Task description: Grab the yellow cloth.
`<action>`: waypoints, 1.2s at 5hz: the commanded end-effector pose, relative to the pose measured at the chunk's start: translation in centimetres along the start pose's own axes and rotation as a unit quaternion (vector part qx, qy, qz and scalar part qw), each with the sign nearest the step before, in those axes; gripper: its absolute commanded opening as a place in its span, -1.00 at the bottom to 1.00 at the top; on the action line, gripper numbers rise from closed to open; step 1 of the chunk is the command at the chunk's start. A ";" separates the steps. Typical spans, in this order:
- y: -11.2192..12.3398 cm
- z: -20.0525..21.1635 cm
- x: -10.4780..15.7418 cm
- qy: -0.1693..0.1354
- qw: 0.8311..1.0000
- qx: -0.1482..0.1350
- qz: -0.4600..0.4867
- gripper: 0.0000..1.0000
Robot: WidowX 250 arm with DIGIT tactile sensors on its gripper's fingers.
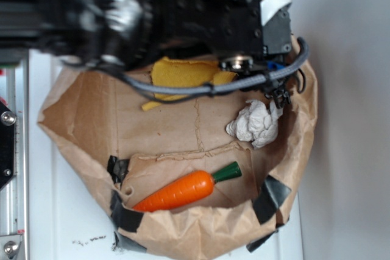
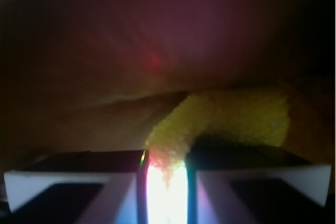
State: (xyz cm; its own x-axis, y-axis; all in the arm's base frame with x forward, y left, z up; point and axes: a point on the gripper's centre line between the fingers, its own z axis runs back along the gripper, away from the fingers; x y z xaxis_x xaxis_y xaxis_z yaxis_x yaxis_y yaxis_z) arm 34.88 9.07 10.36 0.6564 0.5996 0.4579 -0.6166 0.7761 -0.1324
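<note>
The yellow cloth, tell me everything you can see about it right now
The yellow cloth is a bright yellow, nubbly, terry-like fabric with ragged edges. It lies crumpled on the brown paper near the top of the exterior view, mostly hidden under the black arm and crossed by a grey cable. In the wrist view, a narrow fold of it runs down into the slim gap between the tool fingers, which look closed on it. It lies apart from the white paper wad and the toy carrot.

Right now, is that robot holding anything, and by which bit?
Yes: the tool pinches the yellow cloth by a narrow fold at its edge.
</note>
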 end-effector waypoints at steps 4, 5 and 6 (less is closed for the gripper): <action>0.6 7.1 0.3 0.018 0.983 -0.106 -0.146 -1.00; -0.4 8.1 -0.6 0.060 0.969 -0.110 -0.213 -1.00; -1.0 9.4 -2.0 0.120 0.948 -0.104 -0.276 -1.00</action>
State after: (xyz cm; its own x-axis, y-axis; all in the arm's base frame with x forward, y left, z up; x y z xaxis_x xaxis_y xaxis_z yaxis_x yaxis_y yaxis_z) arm 29.50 3.84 14.70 0.9697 0.1229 0.2110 -0.0977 0.9872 -0.1261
